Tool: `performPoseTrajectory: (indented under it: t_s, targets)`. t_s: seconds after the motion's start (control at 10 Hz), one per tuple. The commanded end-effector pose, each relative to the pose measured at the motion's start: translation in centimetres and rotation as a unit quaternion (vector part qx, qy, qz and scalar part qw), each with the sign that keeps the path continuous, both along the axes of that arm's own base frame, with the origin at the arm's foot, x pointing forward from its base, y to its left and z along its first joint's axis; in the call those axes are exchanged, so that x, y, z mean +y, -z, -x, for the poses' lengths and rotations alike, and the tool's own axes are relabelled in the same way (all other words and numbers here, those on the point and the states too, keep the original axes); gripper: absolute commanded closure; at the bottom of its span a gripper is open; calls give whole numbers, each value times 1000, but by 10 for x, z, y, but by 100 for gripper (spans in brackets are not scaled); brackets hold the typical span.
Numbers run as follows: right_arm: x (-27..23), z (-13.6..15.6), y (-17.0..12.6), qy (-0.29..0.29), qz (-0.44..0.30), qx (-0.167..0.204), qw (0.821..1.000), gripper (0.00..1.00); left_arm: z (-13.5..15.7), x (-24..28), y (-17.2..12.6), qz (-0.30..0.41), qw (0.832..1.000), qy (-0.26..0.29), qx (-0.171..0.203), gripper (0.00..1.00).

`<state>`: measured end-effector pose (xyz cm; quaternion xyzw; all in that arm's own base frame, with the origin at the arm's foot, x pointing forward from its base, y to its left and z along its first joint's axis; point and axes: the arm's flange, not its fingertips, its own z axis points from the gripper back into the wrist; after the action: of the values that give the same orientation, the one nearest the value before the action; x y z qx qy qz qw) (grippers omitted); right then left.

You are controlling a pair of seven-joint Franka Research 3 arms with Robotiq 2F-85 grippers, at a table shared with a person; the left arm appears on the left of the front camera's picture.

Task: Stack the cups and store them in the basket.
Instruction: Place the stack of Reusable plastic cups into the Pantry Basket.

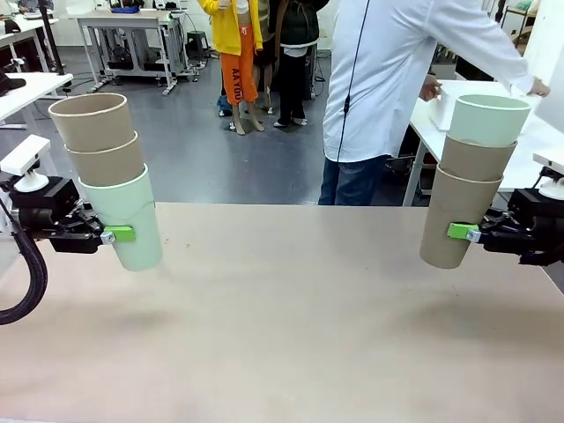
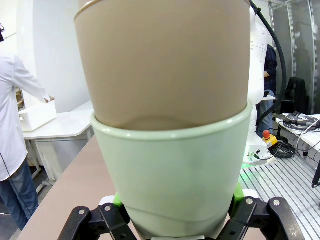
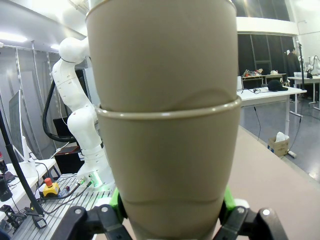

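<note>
My left gripper (image 1: pixel 123 233) is shut on a mint green cup (image 1: pixel 125 220) that carries two tan cups (image 1: pixel 97 132) nested in it, the stack held above the table's left side. Up close, the left gripper (image 2: pixel 175 217) clamps the mint cup (image 2: pixel 170 175). My right gripper (image 1: pixel 458 232) is shut on a tan cup (image 1: pixel 451 220) with another tan cup and a mint cup (image 1: pixel 486 119) nested on top. In the right wrist view, the right gripper (image 3: pixel 170 217) clamps the tan cup (image 3: pixel 170 165). The white basket (image 1: pixel 448 104) sits on a far white table, a person's hands on it.
A person in a white coat (image 1: pixel 388 79) stands at the table's far side, turned toward the side table (image 1: pixel 529 150) at back right. The brown tabletop (image 1: pixel 282 308) spreads out bare between the two arms. Other white tables stand at back left.
</note>
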<state>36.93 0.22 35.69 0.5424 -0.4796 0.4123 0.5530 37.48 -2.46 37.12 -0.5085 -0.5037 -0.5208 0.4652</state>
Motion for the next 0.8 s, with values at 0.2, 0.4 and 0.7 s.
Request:
performPoseTrajectory:
  t_s: [0.2,0.4,0.7]
  targets:
    - [4,-2,-4,4,-2,-4,1000,15,2,-1,-5,3,1000,0,-6,15]
    - [4,-2,-4,4,-2,-4,1000,15,2,-1,-5,3,1000,0,-6,15]
    - [4,-2,-4,4,-2,-4,1000,15,2,-1,-5,3,1000,0,-6,15]
